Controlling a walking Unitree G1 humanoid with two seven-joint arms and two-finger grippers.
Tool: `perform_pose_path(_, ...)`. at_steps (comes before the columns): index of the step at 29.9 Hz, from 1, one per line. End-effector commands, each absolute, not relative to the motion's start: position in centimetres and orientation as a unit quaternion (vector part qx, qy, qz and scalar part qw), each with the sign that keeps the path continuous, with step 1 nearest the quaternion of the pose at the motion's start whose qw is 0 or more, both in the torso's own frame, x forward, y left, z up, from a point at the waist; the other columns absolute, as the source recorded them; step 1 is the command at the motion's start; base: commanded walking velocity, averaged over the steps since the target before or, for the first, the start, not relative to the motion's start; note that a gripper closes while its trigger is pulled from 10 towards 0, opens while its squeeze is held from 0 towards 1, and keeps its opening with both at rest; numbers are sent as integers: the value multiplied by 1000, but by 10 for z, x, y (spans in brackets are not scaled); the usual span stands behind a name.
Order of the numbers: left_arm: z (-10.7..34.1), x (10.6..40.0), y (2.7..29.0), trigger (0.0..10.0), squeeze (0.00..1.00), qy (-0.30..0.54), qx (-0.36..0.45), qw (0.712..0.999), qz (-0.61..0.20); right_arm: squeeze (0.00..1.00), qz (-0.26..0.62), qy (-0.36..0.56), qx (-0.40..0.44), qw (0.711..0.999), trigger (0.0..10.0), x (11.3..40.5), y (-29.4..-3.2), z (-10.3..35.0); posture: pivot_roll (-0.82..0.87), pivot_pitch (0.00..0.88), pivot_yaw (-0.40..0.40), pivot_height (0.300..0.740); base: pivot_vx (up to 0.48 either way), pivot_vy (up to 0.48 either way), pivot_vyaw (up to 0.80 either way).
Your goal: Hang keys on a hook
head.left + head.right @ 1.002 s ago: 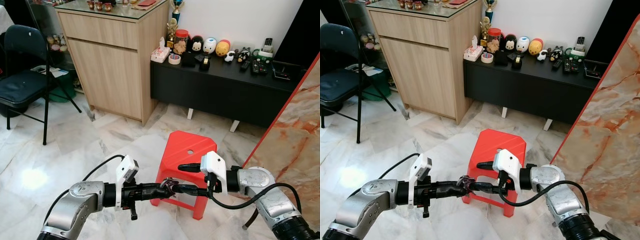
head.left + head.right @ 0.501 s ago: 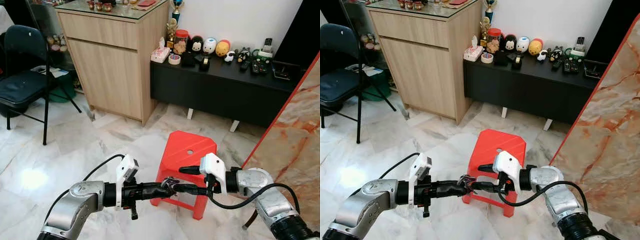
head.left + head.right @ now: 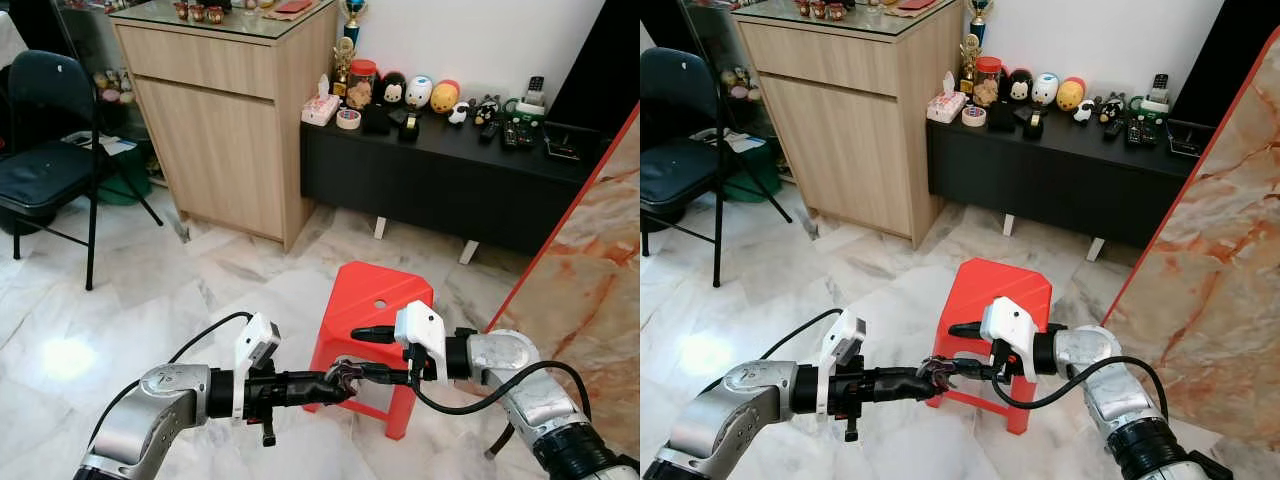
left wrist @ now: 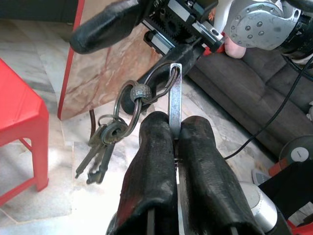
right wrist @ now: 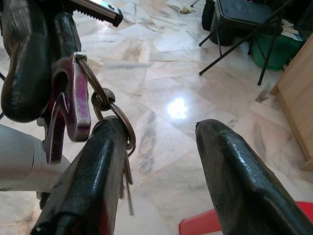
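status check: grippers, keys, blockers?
Left gripper shut on carabiner. Right gripper open, one finger against key ring. Keys dangling. Red stool below; no hook seen.

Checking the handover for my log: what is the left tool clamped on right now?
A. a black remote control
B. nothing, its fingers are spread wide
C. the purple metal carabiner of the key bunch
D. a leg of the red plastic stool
C: the left tool is shut on the purple metal carabiner, with the keys dangling from its rings.
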State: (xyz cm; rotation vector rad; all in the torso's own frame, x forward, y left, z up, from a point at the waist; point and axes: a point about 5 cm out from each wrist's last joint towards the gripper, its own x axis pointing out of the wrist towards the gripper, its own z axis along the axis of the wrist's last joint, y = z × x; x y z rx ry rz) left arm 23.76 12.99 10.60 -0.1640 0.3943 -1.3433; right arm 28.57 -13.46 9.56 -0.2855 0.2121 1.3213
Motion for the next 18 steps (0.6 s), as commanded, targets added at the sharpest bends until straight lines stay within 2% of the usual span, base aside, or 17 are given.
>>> perform_pose_path(1,109,235,127,10000,0,178,-73,754,-627,0,612,83,-132,775,10000,288,-135,101,65,39,-70,740,0,0,0)
perform_pose_path(3,109,235,127,10000,0,178,-74,754,-628,0,613,83,-132,775,10000,288,-135,101,65,39,-70,740,0,0,0)
perform_pose_path(4,109,235,127,10000,0,178,-74,754,-628,0,614,82,-131,774,9176,288,-135,101,65,39,-70,740,0,0,0)
perform_pose_path(5,109,235,127,10000,0,178,-74,754,-628,0,619,82,-128,771,0,287,-134,101,65,39,-70,740,0,0,0)
perform_pose_path(18,110,235,127,10000,0,177,-75,754,-628,0,630,84,-120,762,0,285,-132,100,69,45,-71,740,0,0,0)
